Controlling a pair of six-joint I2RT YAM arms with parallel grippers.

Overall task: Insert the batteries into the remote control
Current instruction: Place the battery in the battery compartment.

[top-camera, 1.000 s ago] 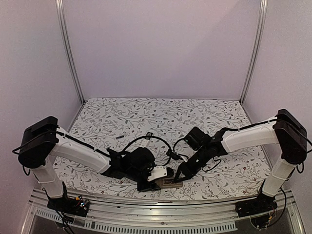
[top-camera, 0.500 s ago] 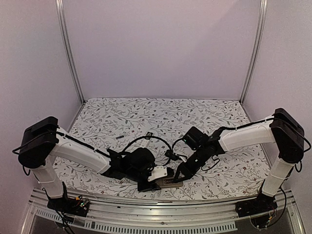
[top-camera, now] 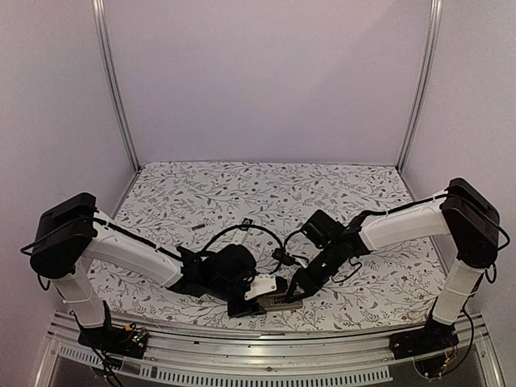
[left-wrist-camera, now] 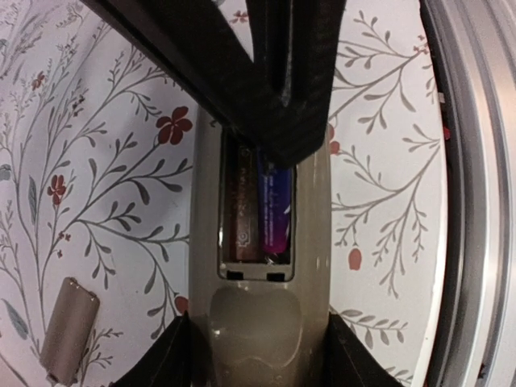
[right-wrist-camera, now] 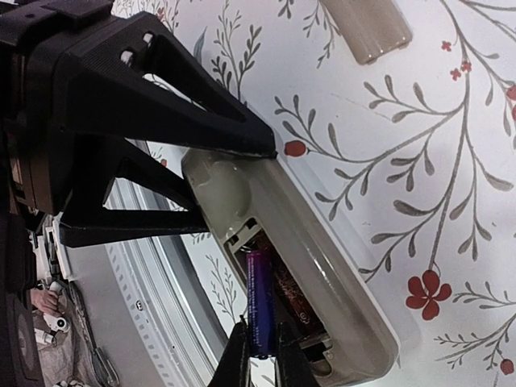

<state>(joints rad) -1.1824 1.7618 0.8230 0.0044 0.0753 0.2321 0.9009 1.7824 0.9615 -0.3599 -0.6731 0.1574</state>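
The grey-beige remote control [left-wrist-camera: 260,318] lies back-up near the table's front edge, its battery compartment open. My left gripper [left-wrist-camera: 258,348] is shut on the remote's end, one jaw on each side. A dark reddish battery [left-wrist-camera: 239,211] lies in the far slot. My right gripper [right-wrist-camera: 262,339] is shut on a purple battery [right-wrist-camera: 260,294]. This battery stands tilted, its far end down in the compartment's other slot beside the reddish battery [right-wrist-camera: 292,297]. In the top view the two grippers meet over the remote [top-camera: 280,304].
The remote's loose beige cover [left-wrist-camera: 68,329] lies on the flowered cloth just behind the remote, and it also shows in the right wrist view [right-wrist-camera: 367,28]. The metal rail [left-wrist-camera: 476,201] of the table's front edge runs close along the remote's other side. Black cables [top-camera: 242,234] loop behind the grippers.
The right arm's upper links have shifted slightly to the left. Both grippers, the remote and the purple battery stay where they were.
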